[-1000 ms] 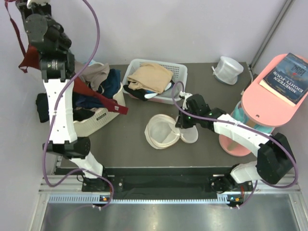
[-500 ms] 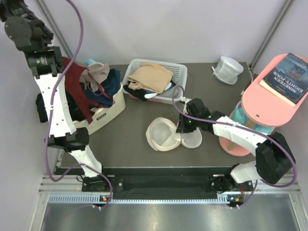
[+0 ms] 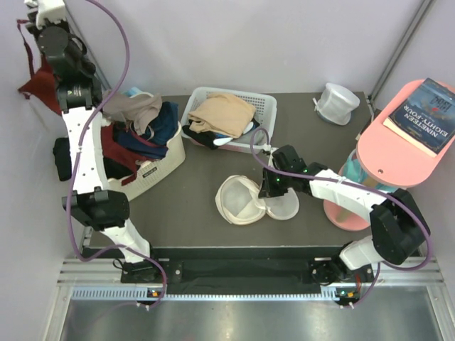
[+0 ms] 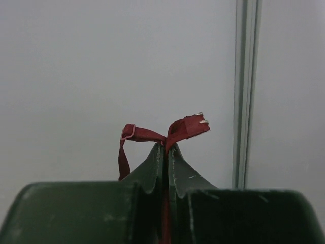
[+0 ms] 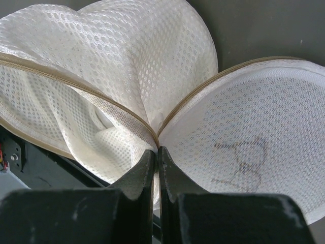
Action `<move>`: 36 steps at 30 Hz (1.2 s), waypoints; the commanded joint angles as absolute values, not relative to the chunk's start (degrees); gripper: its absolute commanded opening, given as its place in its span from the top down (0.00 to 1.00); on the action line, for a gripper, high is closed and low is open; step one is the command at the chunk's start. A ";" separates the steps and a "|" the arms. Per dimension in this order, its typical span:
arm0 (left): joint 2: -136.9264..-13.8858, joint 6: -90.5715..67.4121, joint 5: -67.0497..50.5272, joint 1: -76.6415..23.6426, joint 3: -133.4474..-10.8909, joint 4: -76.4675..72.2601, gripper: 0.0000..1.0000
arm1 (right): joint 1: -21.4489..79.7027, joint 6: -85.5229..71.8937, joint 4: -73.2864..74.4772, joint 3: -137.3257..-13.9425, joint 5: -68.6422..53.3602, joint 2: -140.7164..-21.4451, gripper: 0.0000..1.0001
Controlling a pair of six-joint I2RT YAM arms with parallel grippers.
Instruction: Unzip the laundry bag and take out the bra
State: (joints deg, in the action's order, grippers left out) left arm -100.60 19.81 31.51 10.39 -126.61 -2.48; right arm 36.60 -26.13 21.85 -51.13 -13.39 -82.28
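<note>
The laundry bag [image 3: 238,200] lies open on the table, a beige-white mesh pouch with its round lid [image 3: 286,207] flapped out to the right. My right gripper [image 3: 267,192] is shut on the bag's trimmed edge where the two halves meet; the right wrist view shows this grip [image 5: 157,151] between the mesh dome [image 5: 127,66] and the lid [image 5: 254,147]. My left gripper [image 3: 34,8] is raised high at the back left, shut on a strap of the dark red bra [image 3: 39,82], which hangs beside the arm. The strap [image 4: 187,127] pokes out past the closed jaws.
A beige basket [image 3: 158,172] heaped with clothes stands at the left. A white slatted basket [image 3: 264,106] holds a tan garment. A whiter round pouch [image 3: 336,101] sits at the back right. A pink stand [image 3: 398,153] carries a book [image 3: 430,106].
My left arm swung down and sideways, with the red bra hanging by the wall. The right gripper and bag barely shifted.
</note>
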 commanded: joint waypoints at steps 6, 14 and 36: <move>-94.66 23.55 29.98 9.23 -126.30 3.77 0.86 | 37.26 -25.84 18.37 -54.40 -15.12 -83.76 1.00; -89.48 24.87 27.16 9.23 -118.39 0.53 0.15 | 37.97 -26.10 18.28 -54.41 -14.85 -83.41 1.00; -85.96 20.49 32.78 -24.31 -120.17 16.34 0.01 | 38.67 -23.47 25.74 -58.89 -8.62 -77.36 0.27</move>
